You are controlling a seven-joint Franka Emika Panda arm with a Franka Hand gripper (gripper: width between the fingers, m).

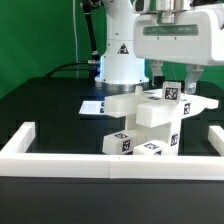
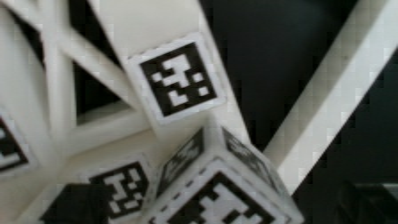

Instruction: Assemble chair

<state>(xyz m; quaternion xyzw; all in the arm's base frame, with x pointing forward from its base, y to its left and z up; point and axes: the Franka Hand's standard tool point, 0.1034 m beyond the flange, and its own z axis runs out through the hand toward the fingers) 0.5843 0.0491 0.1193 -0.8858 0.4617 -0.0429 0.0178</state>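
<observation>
The chair point(image 1: 150, 122) stands half built in the middle of the black table. It is a cluster of white slabs and bars with black-and-white tags. One upright tagged part point(image 1: 171, 95) rises at its top on the exterior view's right. My gripper point(image 1: 177, 80) hangs just over that part. Its two dark fingers point(image 1: 163, 75) stand wide apart and open, with nothing between them. In the wrist view a tagged white bar point(image 2: 178, 80) and a tagged block corner point(image 2: 240, 190) fill the picture from very close. My own fingers show there at the bottom corners.
A long white border wall point(image 1: 100, 160) runs along the table's front, with side pieces at both ends. The marker board point(image 1: 93, 106) lies flat behind the chair, by the robot's white base point(image 1: 120, 65). A green backdrop stands at the rear.
</observation>
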